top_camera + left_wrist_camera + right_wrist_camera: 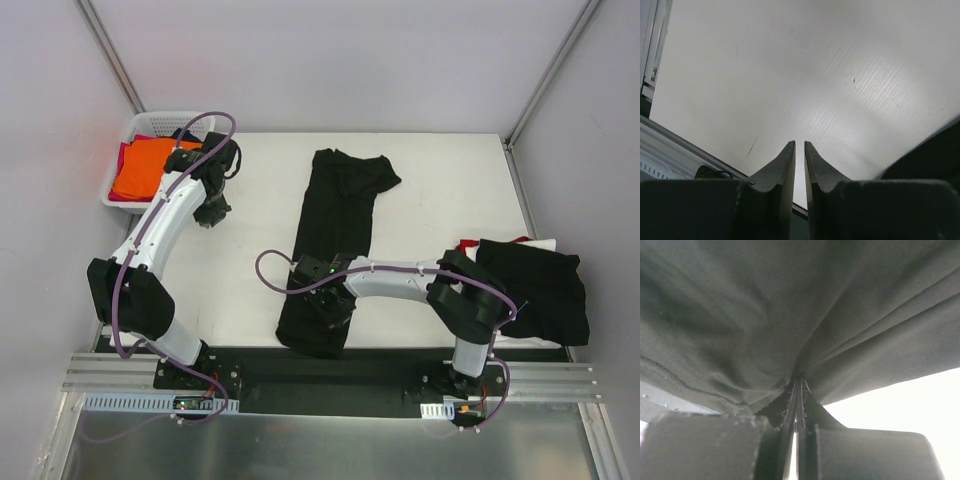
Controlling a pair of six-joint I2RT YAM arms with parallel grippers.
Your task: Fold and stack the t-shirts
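Observation:
A black t-shirt lies stretched lengthwise down the middle of the white table. My right gripper reaches in from the right and is shut on the shirt's near part. In the right wrist view, bunched black cloth is pinched at the fingertips of that gripper. My left gripper hovers over bare table left of the shirt, near the basket. Seen from the left wrist, the left gripper has only a thin slit between its fingers and nothing in it.
A white lattice basket at the back left corner holds an orange shirt and other clothes. On the right side sits a stack of folded shirts, black on top. Grey walls surround the table. A metal rail runs along the near edge.

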